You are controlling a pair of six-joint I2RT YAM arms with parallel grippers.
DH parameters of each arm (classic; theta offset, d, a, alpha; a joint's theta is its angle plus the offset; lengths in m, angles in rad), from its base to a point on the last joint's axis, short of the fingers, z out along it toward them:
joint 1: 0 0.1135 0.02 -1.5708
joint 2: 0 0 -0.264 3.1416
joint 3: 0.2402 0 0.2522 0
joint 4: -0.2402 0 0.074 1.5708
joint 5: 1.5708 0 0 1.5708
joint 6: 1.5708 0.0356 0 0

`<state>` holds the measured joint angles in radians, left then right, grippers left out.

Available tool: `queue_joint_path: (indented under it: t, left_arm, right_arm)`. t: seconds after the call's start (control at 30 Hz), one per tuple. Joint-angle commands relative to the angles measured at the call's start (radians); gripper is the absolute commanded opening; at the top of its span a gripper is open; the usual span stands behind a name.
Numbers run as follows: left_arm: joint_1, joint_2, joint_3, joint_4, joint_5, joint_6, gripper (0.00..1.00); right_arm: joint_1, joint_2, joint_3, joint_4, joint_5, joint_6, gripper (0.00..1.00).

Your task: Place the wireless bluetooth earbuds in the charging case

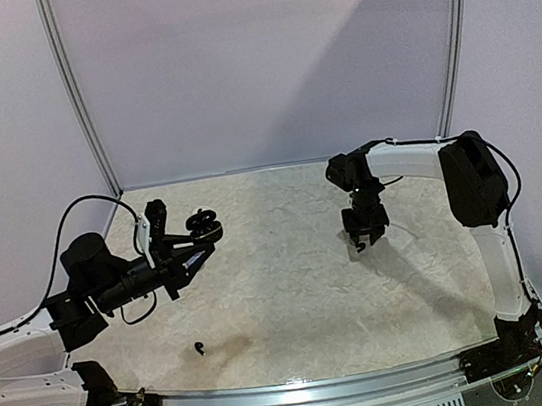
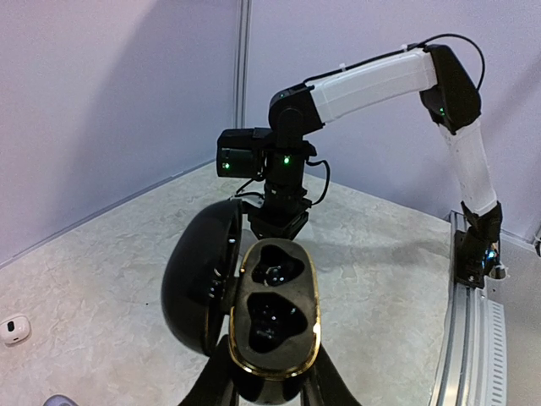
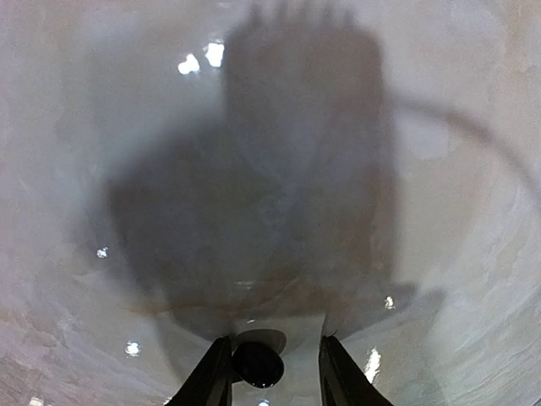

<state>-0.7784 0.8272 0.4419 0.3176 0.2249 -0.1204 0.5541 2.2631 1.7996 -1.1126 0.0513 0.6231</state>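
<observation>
The charging case (image 2: 272, 342) is off the table (image 1: 295, 301), on the left side, held at its lower end between the left fingers (image 2: 213, 379), which are closed tight on it. It is open: the rounded black lid (image 2: 199, 279) swings out to one side, and the gold-rimmed base faces the left wrist camera with its two dark wells showing. Small glints sit in both wells.

Across the table, the right fingers (image 3: 211, 376) point down over the right half. A black earbud (image 3: 258, 364) sits between them, close against one finger, with a gap to the other. The fingers do not grip it but only stand around it at a narrow gap. Their broad shadow falls on the table beyond.

A second black earbud (image 1: 201, 349) lies on the table near the front edge, in front of the left arm and well apart from the case. A small white rounded object lies on the table at the left edge of the left wrist view.
</observation>
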Motion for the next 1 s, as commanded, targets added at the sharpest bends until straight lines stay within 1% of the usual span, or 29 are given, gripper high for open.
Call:
queue_joint_path:
  t: [0.0, 0.33, 0.6, 0.7, 0.8, 0.97]
  left_arm:
    - [0.014, 0.007, -0.019, 0.026, 0.010, 0.005, 0.00]
    - [0.016, 0.009, -0.018, 0.026, 0.012, 0.011, 0.00]
    - [0.018, 0.008, -0.019, 0.028, 0.012, 0.013, 0.00]
    - [0.018, 0.007, -0.020, 0.026, 0.012, 0.016, 0.00]
    - [0.018, 0.005, -0.023, 0.026, 0.012, 0.015, 0.00]
    - [0.018, 0.004, -0.022, 0.027, 0.010, 0.021, 0.00]
  right_arm:
    - [-0.001, 0.022, 0.006, -0.022, -0.013, -0.004, 0.33]
    - [0.000, 0.027, 0.004, -0.033, -0.021, -0.046, 0.23]
    - [0.009, 0.027, 0.009, -0.017, -0.056, -0.056, 0.23]
    - [0.044, 0.026, 0.022, -0.007, -0.079, -0.132, 0.24]
    - [0.079, 0.031, 0.028, -0.021, -0.069, -0.218, 0.24]
    - [0.131, 0.031, -0.006, -0.032, -0.057, -0.325, 0.24]
